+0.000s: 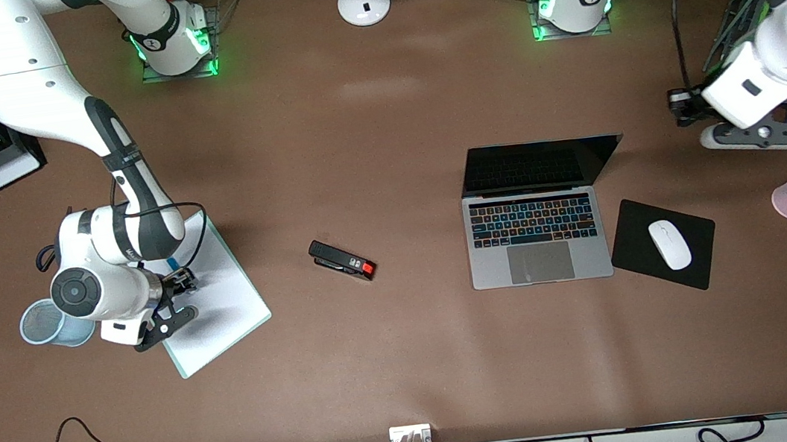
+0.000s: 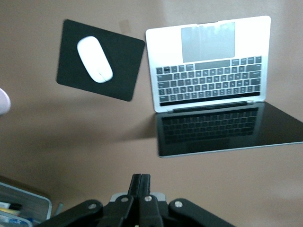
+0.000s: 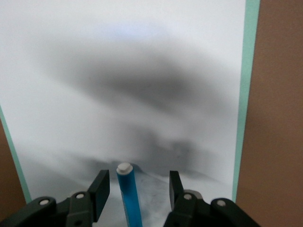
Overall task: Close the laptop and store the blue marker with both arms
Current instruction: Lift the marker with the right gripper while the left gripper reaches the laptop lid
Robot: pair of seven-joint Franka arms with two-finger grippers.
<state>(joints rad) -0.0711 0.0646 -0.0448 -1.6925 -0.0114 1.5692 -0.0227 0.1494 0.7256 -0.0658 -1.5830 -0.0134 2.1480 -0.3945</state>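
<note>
Your right gripper sits low over the white clipboard at the right arm's end of the table, jaws parted around the blue marker but not yet touching it — closing off-centre could flick it away. The mesh cup stands just beside that arm. The stapler lies mid-table. The laptop is open beside the mouse pad. Your left gripper hangs clenched and empty, high over the table farther from the front camera than the lid — pushing off-centre could skid the base.

even overhead light on the brown bench, faint glare patches toward the bases. soft blurred shadows cross the white clipboard; both wrist views slightly soft.
</note>
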